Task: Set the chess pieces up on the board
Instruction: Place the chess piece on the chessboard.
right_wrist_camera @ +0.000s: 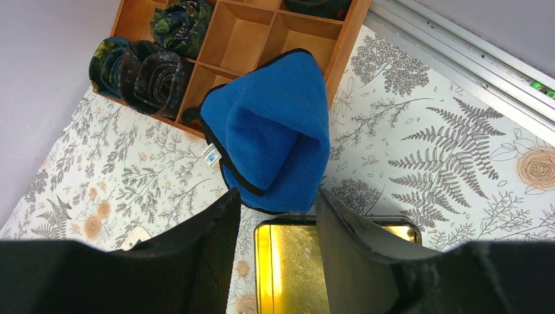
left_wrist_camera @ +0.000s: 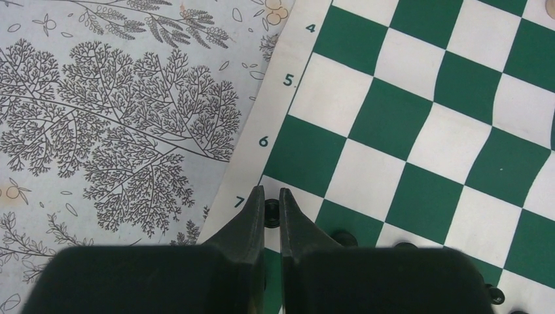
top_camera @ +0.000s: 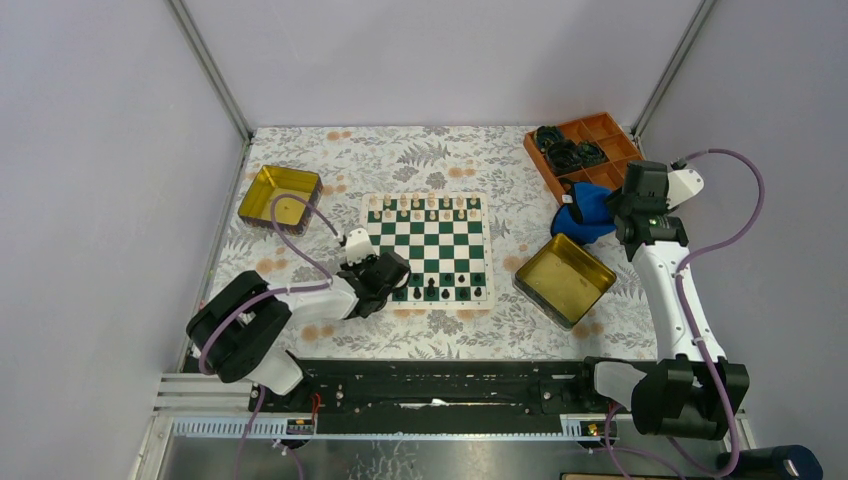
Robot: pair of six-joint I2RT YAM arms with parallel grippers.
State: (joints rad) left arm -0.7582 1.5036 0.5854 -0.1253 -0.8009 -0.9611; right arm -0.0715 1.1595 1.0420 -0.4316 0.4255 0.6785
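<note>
your left tool (left_wrist_camera: pixel 271 196) has its fingers (left_wrist_camera: pixel 252 219) pressed almost together on a small black piece (left_wrist_camera: pixel 271 214), pinching it just at the tips, low over the near-left corner of the board (left_wrist_camera: pixel 406 131), right beside the printed 7 on the white border. that spot makes sense: black's men stand along the edge nearest the arms, and the corner file of the pawn rank looks like the square this piece is meant for. the narrow tip grip suits a piece far smaller than the fingers, and a deeper hold would hide the square from you. from above, the cream pieces (top_camera: pixel 425 207) line the far edge of the board, while most of the other black pieces (top_camera: pixel 447 281) stand on the two near rows, so i'd judge the setup mostly done, with only a few of black's side to go. your right tool (right_wrist_camera: pixel 278 196) is spread wide and holds nothing; it hangs well away from the board, over the blue cloth (right_wrist_camera: pixel 275 124) and the rim of a gold tin (right_wrist_camera: pixel 265 268), near the wooden tray (right_wrist_camera: pixel 242 33), likely parked so it doesn't crowd the left arm's work. i can't tell whether the black piece's base touches the mat, so lower gently and check it's upright before you let the fingers part.
</note>
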